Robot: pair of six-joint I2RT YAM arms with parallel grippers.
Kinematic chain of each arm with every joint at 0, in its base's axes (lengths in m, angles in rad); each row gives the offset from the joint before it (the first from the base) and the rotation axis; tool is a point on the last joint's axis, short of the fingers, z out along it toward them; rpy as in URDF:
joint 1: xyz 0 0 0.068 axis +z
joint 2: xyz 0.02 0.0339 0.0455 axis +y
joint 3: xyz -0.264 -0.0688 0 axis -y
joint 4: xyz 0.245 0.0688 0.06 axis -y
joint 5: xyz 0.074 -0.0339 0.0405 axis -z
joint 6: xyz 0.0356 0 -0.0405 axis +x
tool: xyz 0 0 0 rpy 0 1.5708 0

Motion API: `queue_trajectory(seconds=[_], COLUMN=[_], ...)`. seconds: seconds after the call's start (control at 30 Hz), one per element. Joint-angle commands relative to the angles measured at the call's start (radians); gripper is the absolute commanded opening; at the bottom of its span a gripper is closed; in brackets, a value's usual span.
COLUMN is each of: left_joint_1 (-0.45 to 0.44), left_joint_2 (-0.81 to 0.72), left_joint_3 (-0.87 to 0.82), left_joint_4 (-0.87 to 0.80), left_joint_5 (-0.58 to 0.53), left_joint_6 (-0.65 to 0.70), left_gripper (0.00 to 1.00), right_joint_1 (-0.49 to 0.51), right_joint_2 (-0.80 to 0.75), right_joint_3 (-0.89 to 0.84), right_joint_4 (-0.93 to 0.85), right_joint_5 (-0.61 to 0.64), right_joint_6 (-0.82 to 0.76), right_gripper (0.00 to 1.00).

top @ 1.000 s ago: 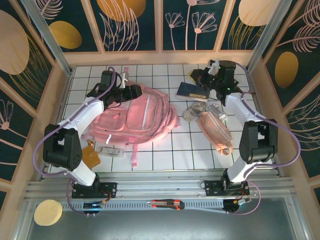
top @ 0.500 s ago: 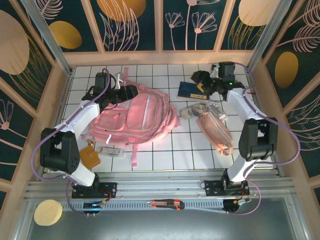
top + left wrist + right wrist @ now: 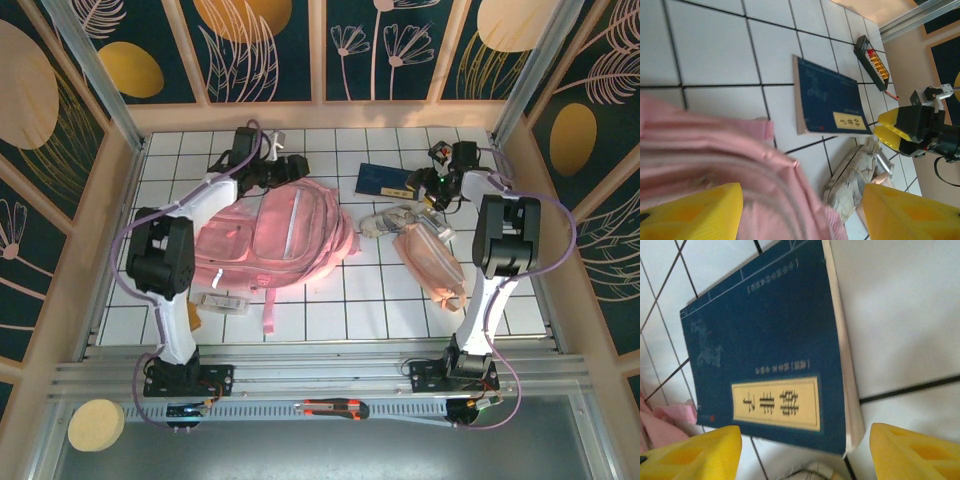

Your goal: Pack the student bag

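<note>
Right gripper (image 3: 430, 183): jaws released, nothing between them; a second ago they were shut in the air above the book (image 3: 385, 180), so the opening is the change to note. The gripper now sits at 3 o'clock of the book, just beside its edge. In the wrist view the book lies flat on the tiles (image 3: 330, 300), cover up and spine toward 11 o'clock.

Left gripper (image 3: 288, 166): jaws apart, grasping nothing that I can confirm; pink fabric runs between my fingertips in the wrist view, and I cannot tell whether they touch it. This arm has moved a little right, from over the bag's top middle to its 12 to 1 o'clock edge.

The bag (image 3: 280, 235) lies flat at 9 o'clock of the table centre. The book is at 1 o'clock, apart from the bag; a clear case (image 3: 390, 218) and a pale pouch (image 3: 432, 262) lie at 3 to 4 o'clock.

Assessment: the book lies outside the bag, so it is not packed. I judge that the right gripper must take the book, and the left must open the top edge before anything can go in.
</note>
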Motion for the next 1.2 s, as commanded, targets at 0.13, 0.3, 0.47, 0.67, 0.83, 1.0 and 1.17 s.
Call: queue_trajectory(seconds=[0.13, 0.3, 0.47, 0.67, 0.83, 1.0, 1.17], left_joint_1=[-0.054, -0.08, -0.105, -0.107, -0.111, -0.109, -0.109], left_joint_2=[0.237, 0.418, 0.655, 0.917, 0.889, 0.89, 0.902], left_joint_3=[0.32, 0.577, 0.971, 1.414, 1.414, 1.411, 1.396], left_joint_4=[-0.123, -0.231, -0.455, -0.634, -0.744, -0.827, -0.785], left_joint_5=[0.012, 0.015, 0.009, 0.043, -0.052, -0.094, -0.076], left_joint_6=[0.021, 0.024, 0.059, 0.011, 0.122, 0.161, 0.138], left_gripper=[0.65, 0.65, 0.65, 0.64, 0.65, 0.64, 0.65], right_joint_1=[-0.003, -0.001, 0.005, 0.02, 0.027, 0.045, 0.068], right_joint_2=[0.116, 0.19, 0.218, 0.236, 0.215, 0.222, 0.251], right_joint_3=[0.141, 0.196, 0.221, 0.216, 0.172, 0.172, 0.208], right_joint_4=[-0.056, -0.062, -0.055, -0.031, 0.063, 0.089, 0.021], right_joint_5=[-0.027, -0.063, -0.111, -0.191, -0.254, -0.263, -0.213], right_joint_6=[-0.086, -0.106, -0.149, -0.177, -0.133, -0.108, -0.147], right_gripper=[0.66, 0.63, 0.61, 0.57, 0.48, 0.43, 0.5])
